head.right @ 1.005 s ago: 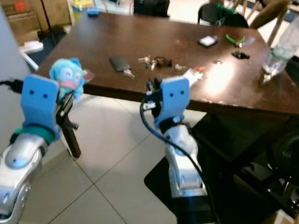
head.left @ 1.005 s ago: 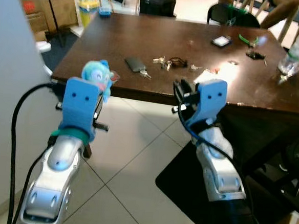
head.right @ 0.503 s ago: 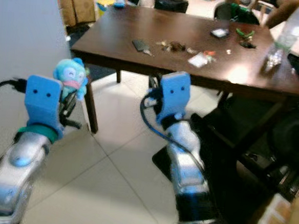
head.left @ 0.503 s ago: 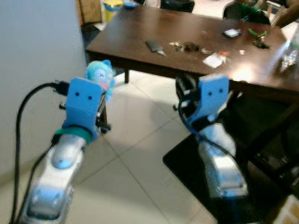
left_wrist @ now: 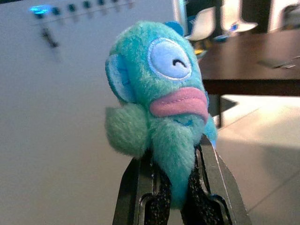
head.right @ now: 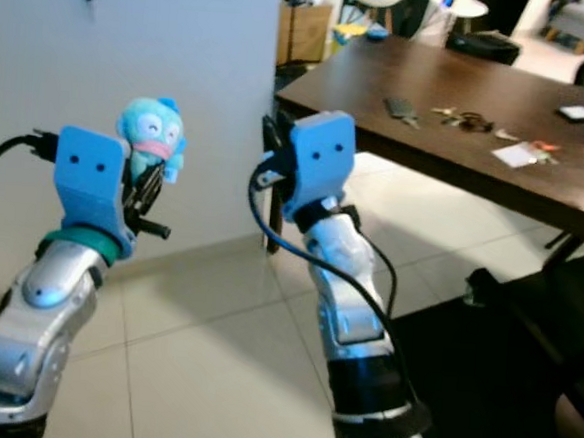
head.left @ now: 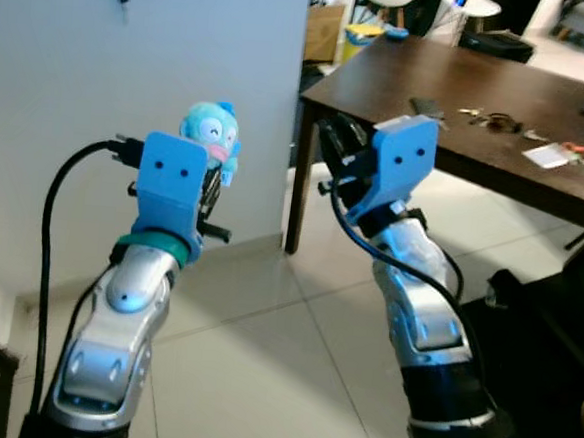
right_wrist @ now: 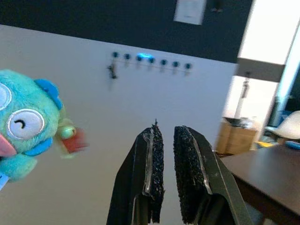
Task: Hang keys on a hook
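Plush keychain (left_wrist: 161, 117) pinched in left tool (left_wrist: 174, 187) facing white wall (head.left: 100, 95).

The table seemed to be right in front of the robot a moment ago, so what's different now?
The robot has turned left: the brown table now sits off to the right and a white wall with a row of hooks fills the view ahead. Nothing was picked up or released. The left gripper still clamps the blue plush keychain; the right gripper stays raised, holding nothing.
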